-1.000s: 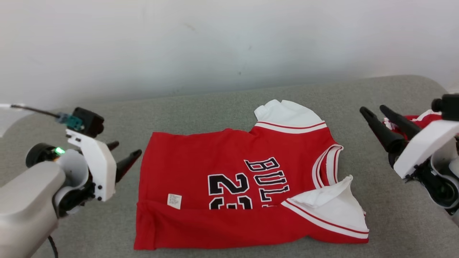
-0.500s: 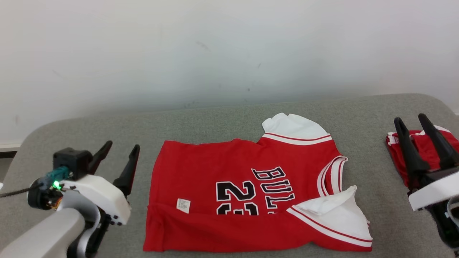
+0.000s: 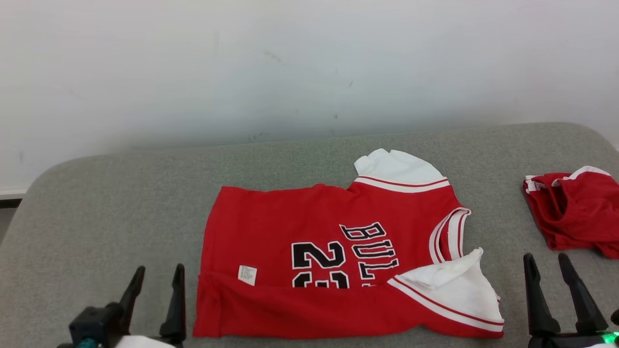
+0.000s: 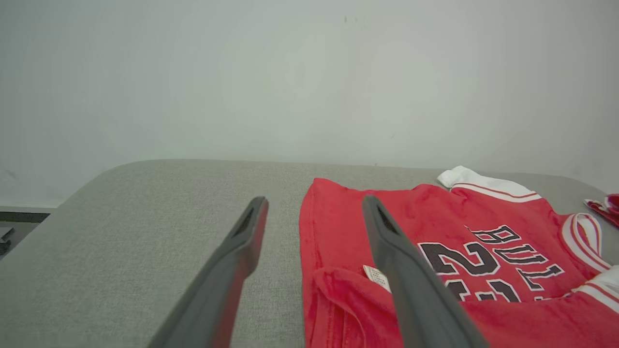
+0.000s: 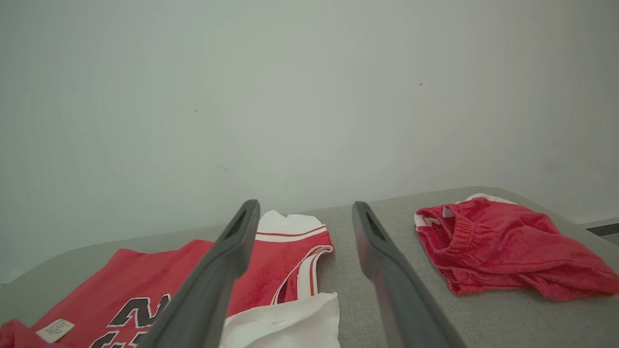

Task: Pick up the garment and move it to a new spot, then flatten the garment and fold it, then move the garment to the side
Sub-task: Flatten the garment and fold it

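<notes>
**Red jersey spread flat between two open pincers**

The jersey (image 3: 329,241) is seen lying in the middle of the grey tabletop (image 3: 121,212), with its hem toward the left and its neckline toward the right. Its near edge is folded over toward the far side, so the lower parts of the black numbers are covered. A small white label (image 3: 247,274) is shown close to that fold. One white sleeve is laid out at the far edge. The other, at the near right corner, is turned up over the red cloth.

The left pincer (image 3: 160,267) is held at the near left, just beside the hem, with its fingers spread and nothing gripped. The right pincer (image 3: 545,256) is held at the near right, apart from the jersey, likewise spread and empty.

Crumpled red shorts (image 3: 575,217) are seen at the far right of the tabletop, well apart from the jersey. A pale wall (image 3: 290,72) is seen behind.
</notes>
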